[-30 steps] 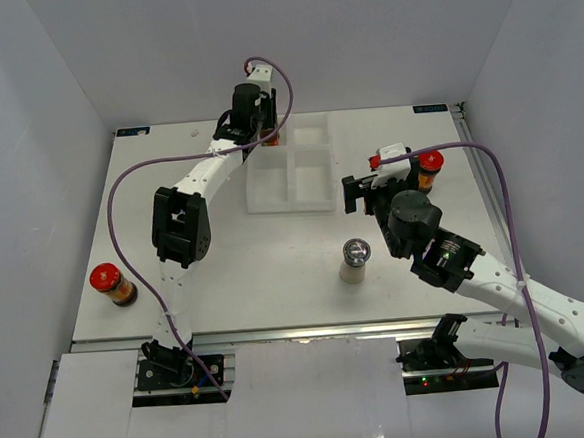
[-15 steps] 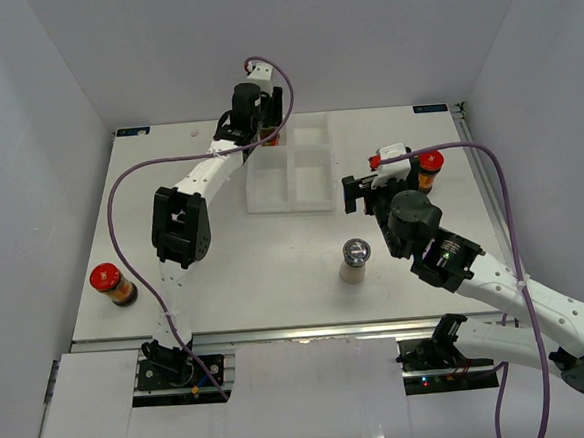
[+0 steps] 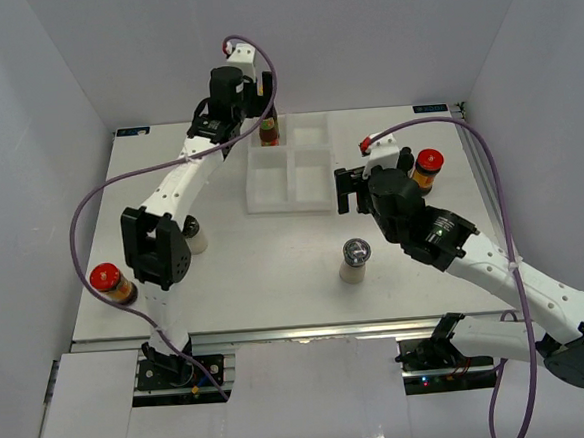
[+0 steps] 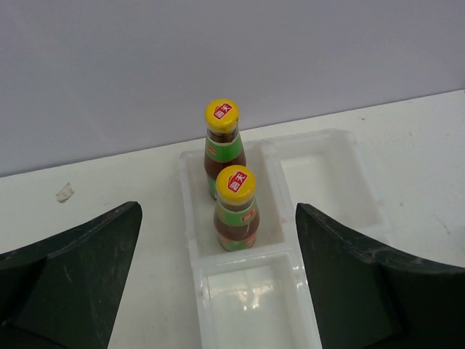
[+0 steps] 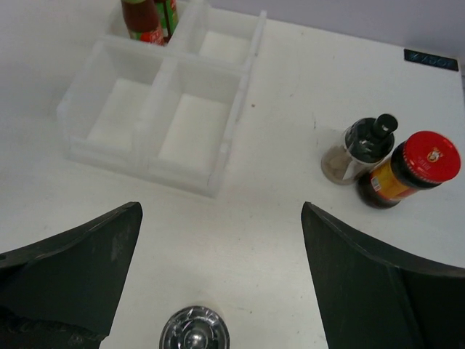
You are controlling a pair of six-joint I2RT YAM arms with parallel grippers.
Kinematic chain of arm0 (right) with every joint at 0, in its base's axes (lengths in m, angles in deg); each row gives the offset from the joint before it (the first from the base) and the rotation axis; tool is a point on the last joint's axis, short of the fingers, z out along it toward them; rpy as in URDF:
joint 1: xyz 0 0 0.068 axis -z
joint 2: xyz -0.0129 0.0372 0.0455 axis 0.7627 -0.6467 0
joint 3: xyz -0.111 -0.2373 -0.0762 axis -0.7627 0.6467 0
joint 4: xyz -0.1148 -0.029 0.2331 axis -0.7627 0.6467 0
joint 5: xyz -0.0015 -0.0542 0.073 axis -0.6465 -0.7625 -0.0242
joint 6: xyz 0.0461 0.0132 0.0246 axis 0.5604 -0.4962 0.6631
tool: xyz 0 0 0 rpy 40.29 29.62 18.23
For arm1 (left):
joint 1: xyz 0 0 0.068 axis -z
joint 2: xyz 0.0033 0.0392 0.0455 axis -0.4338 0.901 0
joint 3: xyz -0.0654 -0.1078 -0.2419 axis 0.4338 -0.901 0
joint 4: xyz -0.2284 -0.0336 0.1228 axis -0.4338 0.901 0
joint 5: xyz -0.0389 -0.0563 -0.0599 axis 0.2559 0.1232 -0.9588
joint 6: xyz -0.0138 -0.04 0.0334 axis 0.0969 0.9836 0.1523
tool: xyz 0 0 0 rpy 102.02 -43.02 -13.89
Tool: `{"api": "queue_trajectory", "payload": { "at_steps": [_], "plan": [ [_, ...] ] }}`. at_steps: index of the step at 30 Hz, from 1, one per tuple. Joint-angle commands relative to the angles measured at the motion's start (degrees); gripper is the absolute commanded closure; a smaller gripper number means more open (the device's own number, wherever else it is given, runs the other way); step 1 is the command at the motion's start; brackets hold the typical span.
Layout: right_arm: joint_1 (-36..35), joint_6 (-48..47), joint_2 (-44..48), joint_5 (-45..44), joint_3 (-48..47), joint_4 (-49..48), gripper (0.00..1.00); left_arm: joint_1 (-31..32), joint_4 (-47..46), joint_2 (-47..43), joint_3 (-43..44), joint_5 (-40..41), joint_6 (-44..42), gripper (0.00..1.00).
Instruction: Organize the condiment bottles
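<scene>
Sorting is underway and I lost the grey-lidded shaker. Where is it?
Top view: the grey-lidded shaker stands alone on the near side of the white tray, slightly right of centre.

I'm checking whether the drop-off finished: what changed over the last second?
The left tool opened, letting go of a sauce bottle in the far-left compartment of the tray, and lifted back. Its elbow swung left, uncovering a shaker. The right tool, open as before, edged toward the tray. The grey-lidded shaker and the red-lidded jars, left and right, stayed put.
</scene>
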Motion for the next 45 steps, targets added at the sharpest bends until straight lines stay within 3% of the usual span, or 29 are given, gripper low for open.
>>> {"api": "queue_trajectory", "payload": {
  "at_steps": [1,5,10,14,21,32,37,45],
  "plan": [
    [0.52,8.45,0.16,8.17,-0.87,10.31,0.04,-0.22,12.30,-14.12,-4.36,1.05,5.75,0.02],
    [0.63,10.59,1.03,14.66,2.19,11.57,0.06,-0.13,14.69,-24.56,-20.19,-6.34,10.28,0.02],
    [0.87,11.48,-0.58,17.28,6.40,12.59,0.07,0.12,11.32,-38.72,-38.87,-15.97,14.93,0.02],
    [0.98,12.69,-1.67,20.48,8.51,13.49,0.06,0.31,11.50,-43.76,-46.74,-16.11,15.12,0.02],
    [0.90,13.45,-4.17,20.44,10.08,16.05,0.05,0.22,10.49,-46.63,-51.21,-15.65,15.53,0.02],
    [0.90,14.70,-3.41,20.65,12.91,17.26,0.00,0.23,10.11,-45.51,-51.00,-14.91,16.26,0.02],
    [0.90,14.07,-3.98,20.53,13.49,16.35,0.12,0.31,10.61,-44.61,-49.57,-15.32,16.08,0.02],
    [0.98,10.89,-7.69,18.52,7.48,16.45,0.53,0.29,11.49,-46.03,-48.87,-16.01,16.02,0.02]
  ]
}}
